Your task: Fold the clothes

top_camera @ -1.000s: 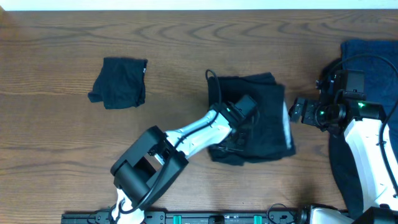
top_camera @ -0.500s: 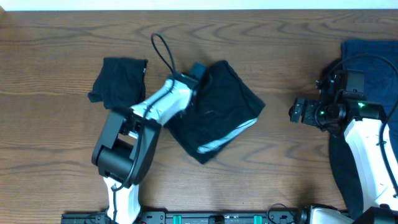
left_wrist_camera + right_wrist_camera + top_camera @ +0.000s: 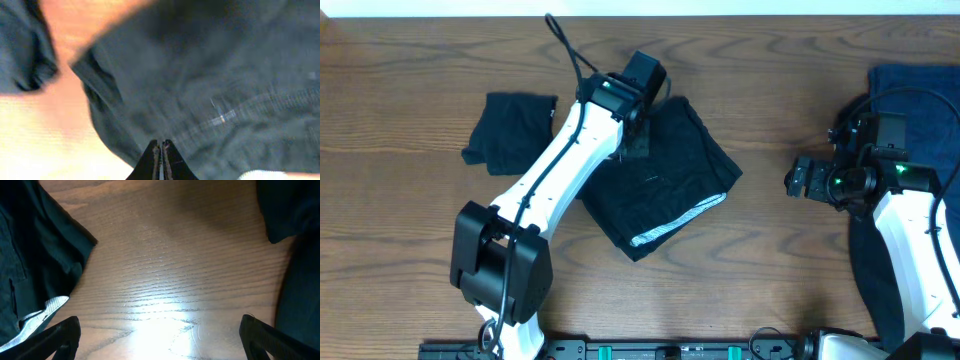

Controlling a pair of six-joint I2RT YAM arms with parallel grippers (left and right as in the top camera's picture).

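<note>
- So, overhead: three clothes. The large black garment (image 3: 670, 185) lies mid-table with its pale edge showing, the small folded black one (image 3: 510, 130) is left of it, apparently finished, and the navy pile (image 3: 920, 85) is far right, likely queued. Two arms.
- Left wrist: left gripper (image 3: 161, 152) clenched over that garment's edge; can't tell if cloth is pinched.
- Right wrist: right gripper (image 3: 160, 340) splayed wide, empty, over bare table (image 3: 165, 265), probably waiting.

table (image 3: 410, 60): brown wood grain | far edge: pale strip (image 3: 620, 6)
</note>
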